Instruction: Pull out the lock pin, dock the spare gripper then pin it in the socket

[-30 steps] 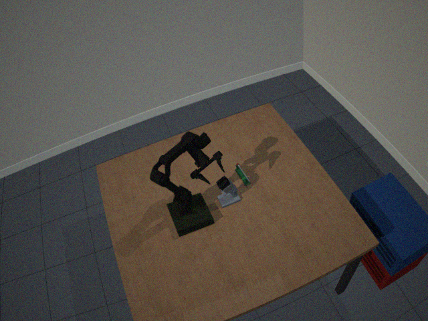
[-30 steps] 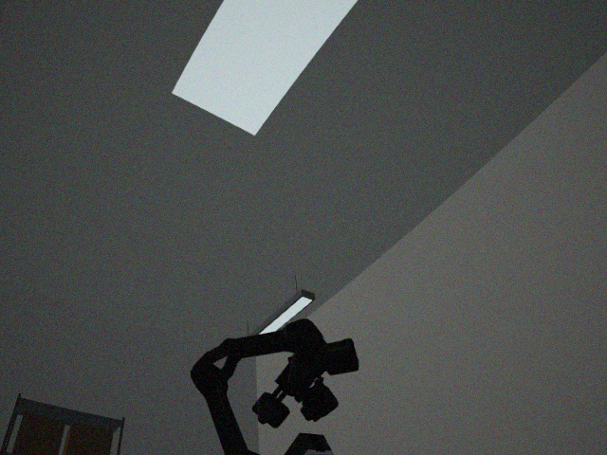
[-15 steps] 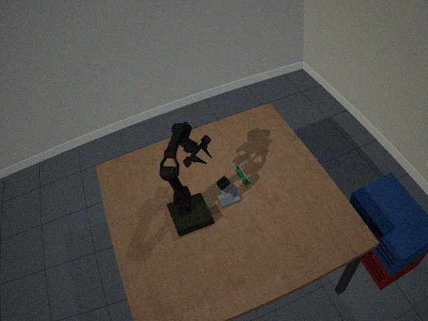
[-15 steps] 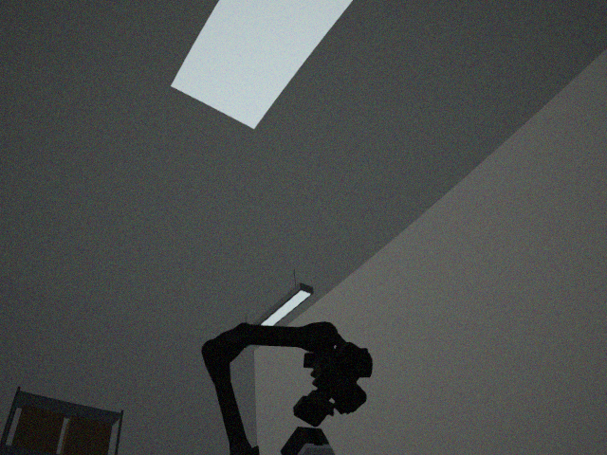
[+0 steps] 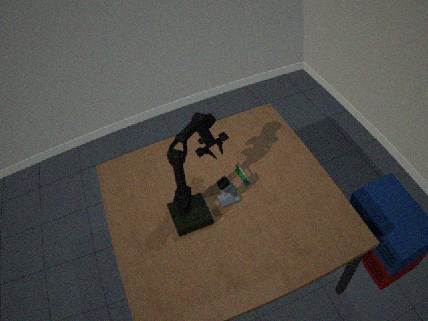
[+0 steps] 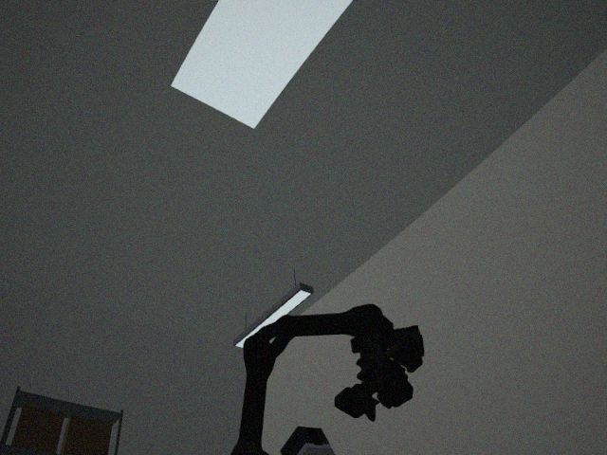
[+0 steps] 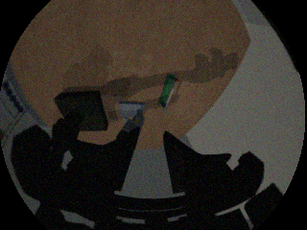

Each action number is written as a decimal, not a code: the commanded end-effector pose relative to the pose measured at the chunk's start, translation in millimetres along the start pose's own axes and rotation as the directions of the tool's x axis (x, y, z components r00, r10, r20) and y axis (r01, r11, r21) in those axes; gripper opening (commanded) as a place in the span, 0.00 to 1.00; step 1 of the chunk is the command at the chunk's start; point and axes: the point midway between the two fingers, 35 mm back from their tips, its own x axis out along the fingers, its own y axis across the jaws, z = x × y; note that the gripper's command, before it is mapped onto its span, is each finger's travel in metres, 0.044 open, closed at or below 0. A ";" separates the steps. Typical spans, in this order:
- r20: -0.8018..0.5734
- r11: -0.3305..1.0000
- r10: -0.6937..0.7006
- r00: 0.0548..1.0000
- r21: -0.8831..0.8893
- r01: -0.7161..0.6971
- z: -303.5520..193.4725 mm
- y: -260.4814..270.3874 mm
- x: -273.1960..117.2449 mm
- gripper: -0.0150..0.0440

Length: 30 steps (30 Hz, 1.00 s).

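My gripper (image 5: 219, 156) (image 7: 152, 132) is partly open and empty, held high above the table; its fingertips touch nothing. The grey mount (image 5: 228, 199) (image 7: 130, 109) stands in front of the arm's base. A black block-shaped part (image 5: 223, 182) (image 6: 307, 433) sits at the mount's upper end; the dark left finger covers that area in the wrist view. I cannot tell whether it is the spare gripper or the socket. A slim green piece (image 5: 242, 176) (image 7: 168, 90) with a pale edge and a small reddish spot lies beyond the mount, apart from it. The lock pin cannot be made out.
The arm's dark square base (image 5: 190, 215) (image 7: 86, 110) stands on the wooden table (image 5: 241, 259) (image 7: 144, 29), close to the mount. A blue and red bin stack (image 5: 397, 221) stands on the floor beyond the table's right edge. The arm's shadow crosses the table near the green piece.
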 end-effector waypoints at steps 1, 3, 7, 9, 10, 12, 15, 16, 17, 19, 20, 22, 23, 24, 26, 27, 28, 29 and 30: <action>0.041 0.996 0.093 0.995 -0.021 -0.092 6.2 -33.0 23.7 0.56; 0.073 0.989 0.148 0.986 -0.042 -0.145 7.5 -53.9 42.9 0.56; 0.149 0.972 0.231 0.962 -0.080 -0.221 2.6 -92.1 86.3 0.56; 0.163 0.969 0.242 0.957 -0.086 -0.230 0.8 -98.0 94.3 0.56; 0.163 0.969 0.242 0.957 -0.086 -0.230 0.8 -98.0 94.3 0.56; 0.163 0.969 0.242 0.957 -0.086 -0.230 0.8 -98.0 94.3 0.56; 0.163 0.969 0.242 0.957 -0.086 -0.230 0.8 -98.0 94.3 0.56; 0.163 0.969 0.242 0.957 -0.086 -0.230 1.2 -97.9 95.2 0.56; 0.163 0.969 0.242 0.957 -0.086 -0.230 2.0 -97.7 96.8 0.56; 0.163 0.969 0.242 0.957 -0.086 -0.230 4.8 -96.9 102.4 0.56; 0.163 0.969 0.242 0.957 -0.086 -0.230 6.8 -96.2 106.4 0.56; 0.163 0.969 0.241 0.957 -0.086 -0.230 11.2 -94.5 115.6 0.56; 0.163 0.969 0.241 0.957 -0.086 -0.230 13.5 -93.4 120.5 0.56; 0.163 0.969 0.241 0.957 -0.086 -0.230 15.8 -92.2 125.4 0.56; 0.163 0.969 0.241 0.957 -0.086 -0.230 20.2 -89.5 135.2 0.56; 0.163 0.969 0.241 0.957 -0.086 -0.230 22.3 -88.1 140.2 0.56; 0.163 0.969 0.242 0.957 -0.086 -0.230 24.3 -86.6 145.2 0.56; 0.163 0.969 0.242 0.957 -0.086 -0.230 26.2 -85.0 150.1 0.56; 0.163 0.969 0.242 0.957 -0.086 -0.230 28.2 -83.3 155.0 0.56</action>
